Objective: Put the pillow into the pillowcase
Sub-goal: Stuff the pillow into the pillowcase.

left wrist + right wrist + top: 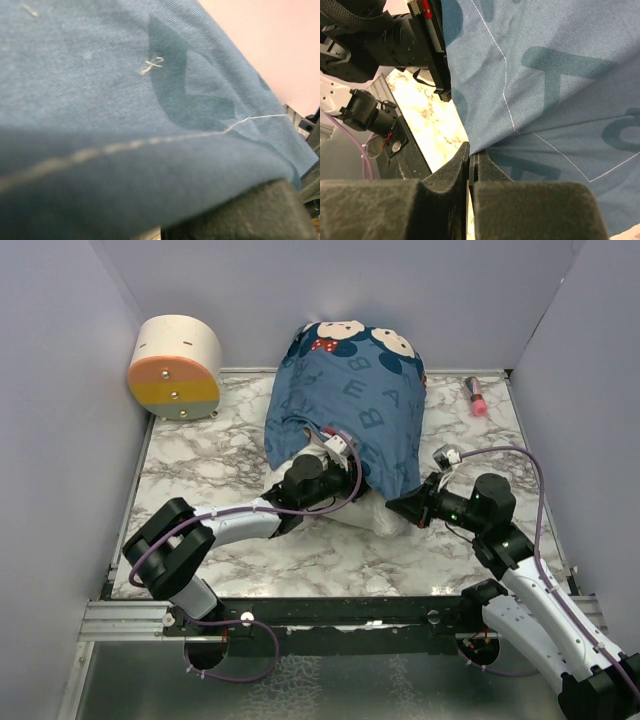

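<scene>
— Lying which way, the case?
— The dark blue mouse-print fabric pillowcase (350,390) runs from the marble table's (200,470) middle to its far edge. Its mouth faces the near edge, where the plump white rectangular pillow (375,512) pokes out.
— Pincers?
— The right gripper (471,152) is clamped on the hem's right corner. The left gripper (328,445) is at the hem close by; I cannot tell its state.

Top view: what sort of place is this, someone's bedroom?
Most likely a robot test booth, not a home: plain grey walls box in a marble-patterned table, and a left arm and right arm are bolted to a metal rail at its near edge.
</scene>
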Robot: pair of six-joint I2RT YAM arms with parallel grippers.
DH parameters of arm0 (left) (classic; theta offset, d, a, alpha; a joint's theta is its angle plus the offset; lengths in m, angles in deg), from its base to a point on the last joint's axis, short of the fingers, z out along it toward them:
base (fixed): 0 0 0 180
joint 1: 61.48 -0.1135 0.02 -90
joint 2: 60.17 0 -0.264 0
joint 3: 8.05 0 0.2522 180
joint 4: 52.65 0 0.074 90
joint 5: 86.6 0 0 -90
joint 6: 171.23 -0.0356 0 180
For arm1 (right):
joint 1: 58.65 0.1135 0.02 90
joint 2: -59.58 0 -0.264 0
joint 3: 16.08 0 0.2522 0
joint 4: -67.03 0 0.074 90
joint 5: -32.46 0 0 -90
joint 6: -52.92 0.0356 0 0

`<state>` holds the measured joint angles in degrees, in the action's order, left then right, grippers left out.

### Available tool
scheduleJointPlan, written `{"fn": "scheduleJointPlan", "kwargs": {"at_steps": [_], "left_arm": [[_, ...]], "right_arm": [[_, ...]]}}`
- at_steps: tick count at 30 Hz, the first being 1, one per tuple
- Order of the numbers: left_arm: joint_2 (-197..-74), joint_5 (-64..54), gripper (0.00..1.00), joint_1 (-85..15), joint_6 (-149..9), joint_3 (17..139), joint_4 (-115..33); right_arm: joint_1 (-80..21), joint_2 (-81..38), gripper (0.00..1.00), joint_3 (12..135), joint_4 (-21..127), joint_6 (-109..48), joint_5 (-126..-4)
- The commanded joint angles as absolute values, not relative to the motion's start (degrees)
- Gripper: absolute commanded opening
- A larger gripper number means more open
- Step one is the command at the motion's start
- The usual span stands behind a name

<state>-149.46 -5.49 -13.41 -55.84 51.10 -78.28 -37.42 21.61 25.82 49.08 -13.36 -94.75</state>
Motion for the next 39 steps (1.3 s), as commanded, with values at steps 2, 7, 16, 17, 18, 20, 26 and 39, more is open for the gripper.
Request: {"fn": "scheduleJointPlan", "kwargs": {"at_steps": [2,7,16,17,18,20,26,39], "left_arm": [[-148.0,-12.1,0.27,-14.9,-60.3,51.1,-91.7],[-139.6,-11.3,0.49,-14.9,-62.0,42.6,-79.4],[-107.6,-7.2,0.73,-15.0,-52.2,33.4,-43.6],[-102.8,-6.4,0.77,-15.1,-50.8,33.2,-40.3],[-98.6,-5.5,0.80,-15.1,-49.8,33.4,-37.3],[-92.8,-3.0,0.81,-15.2,-48.3,35.7,-29.9],[-102.8,0.0,0.80,-15.4,-51.7,48.2,-15.8],[-114.7,-24.3,0.83,-51.1,-63.5,58.3,-10.8]], "right_arm": [[-34.0,23.5,0.01,28.5,43.1,-13.5,-99.9],[-34.0,23.3,0.03,27.8,36.6,-14.2,-87.0],[-34.0,28.0,0.59,33.8,41.1,-17.6,-94.0],[-34.0,27.3,0.65,35.8,41.3,-19.0,-95.0],[-34.0,26.0,0.68,38.2,40.9,-20.8,-95.8],[-33.9,22.5,0.75,42.2,40.4,-22.6,-96.8],[-32.7,9.1,0.95,54.1,43.9,-27.6,-94.7],[-10.0,-25.8,1.00,84.2,34.0,-44.5,-59.4]]}}
